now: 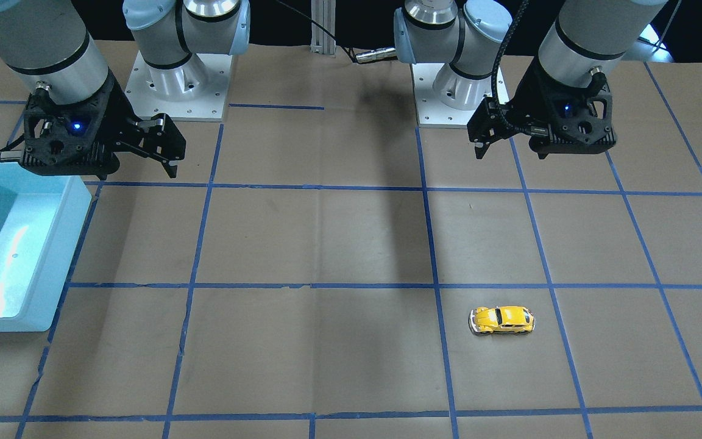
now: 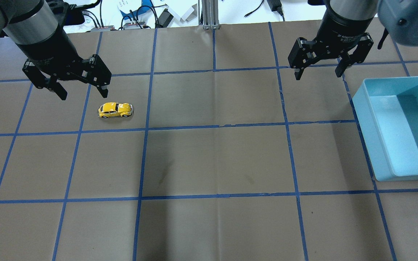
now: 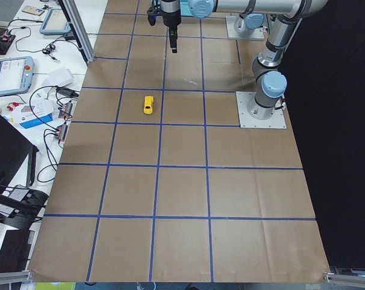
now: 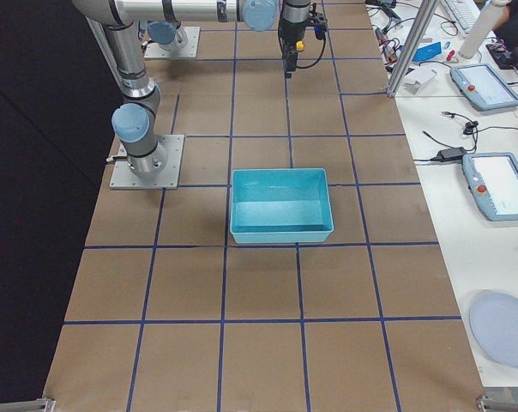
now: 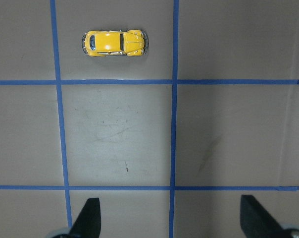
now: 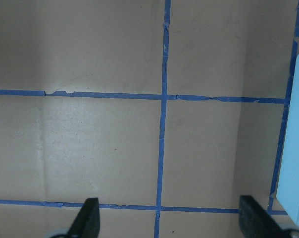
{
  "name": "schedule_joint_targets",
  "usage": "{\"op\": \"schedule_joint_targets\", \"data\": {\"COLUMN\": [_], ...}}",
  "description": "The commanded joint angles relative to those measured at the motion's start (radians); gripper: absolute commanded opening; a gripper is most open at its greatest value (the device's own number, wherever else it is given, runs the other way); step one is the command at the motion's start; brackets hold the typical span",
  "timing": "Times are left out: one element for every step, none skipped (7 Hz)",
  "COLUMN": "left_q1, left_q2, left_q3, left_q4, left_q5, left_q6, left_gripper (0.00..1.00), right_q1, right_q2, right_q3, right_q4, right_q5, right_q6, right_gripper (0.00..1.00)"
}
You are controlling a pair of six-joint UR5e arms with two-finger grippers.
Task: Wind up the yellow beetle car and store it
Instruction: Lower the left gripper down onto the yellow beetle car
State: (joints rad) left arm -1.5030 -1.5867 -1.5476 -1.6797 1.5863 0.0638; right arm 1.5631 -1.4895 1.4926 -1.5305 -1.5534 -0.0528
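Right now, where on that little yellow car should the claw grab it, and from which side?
Probably from straight above the yellow beetle car, pinching its two long sides at mid-body. It stands upright, clear all round; the roof is rounded. The open left claw hangs nearest.

The yellow beetle car sits on the table.

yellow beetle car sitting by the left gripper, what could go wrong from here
1. The yellow beetle car is small, rounded and on wheels; the open left gripper could nudge it rolling instead of gripping it.
2. The blue bin sits on the far side, by the right gripper, so a long carry or hand-over likely follows, where the car might slip out.
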Motion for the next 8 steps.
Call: {"op": "schedule_joint_targets", "data": {"left_q1": [0.017, 0.023, 0.042, 0.052, 0.056, 0.055, 0.055, 0.049], "left_q2": [-0.040, -0.089, -0.140, -0.180, -0.208, -0.251, -0.278, -0.312], "left_q3": [-0.035, -0.043, -0.057, -0.078, -0.097, -0.097, -0.095, -0.097], "left_q4": [0.074, 0.154, 0.240, 0.256, 0.287, 0.331, 0.339, 0.366], "left_q5": [0.000, 0.000, -0.003, -0.002, -0.002, -0.002, 0.000, 0.010], "left_q6": [0.074, 0.225, 0.287, 0.360, 0.511, 0.621, 0.754, 0.904], "left_gripper": [0.97, 0.98, 0.98, 0.97, 0.97, 0.98, 0.98, 0.98], "right_q1": [0.000, 0.000, 0.000, 0.000, 0.000, 0.000, 0.000, 0.000], "right_q2": [0.000, 0.000, 0.002, 0.000, 0.000, 0.000, 0.000, 0.000], "right_q3": [0.000, 0.000, 0.000, 0.000, 0.000, 0.000, 0.000, 0.000], "right_q4": [0.000, 0.000, 0.001, 0.000, 0.000, 0.000, 0.000, 0.000], "right_q5": [0.001, 0.001, 0.000, 0.000, 0.001, 0.001, 0.000, 0.000], "right_q6": [0.001, -0.001, 0.001, 0.001, 0.001, 0.001, 0.001, 0.001], "right_gripper": [1.00, 1.00, 1.00, 1.00, 1.00, 1.00, 1.00, 1.00]}}
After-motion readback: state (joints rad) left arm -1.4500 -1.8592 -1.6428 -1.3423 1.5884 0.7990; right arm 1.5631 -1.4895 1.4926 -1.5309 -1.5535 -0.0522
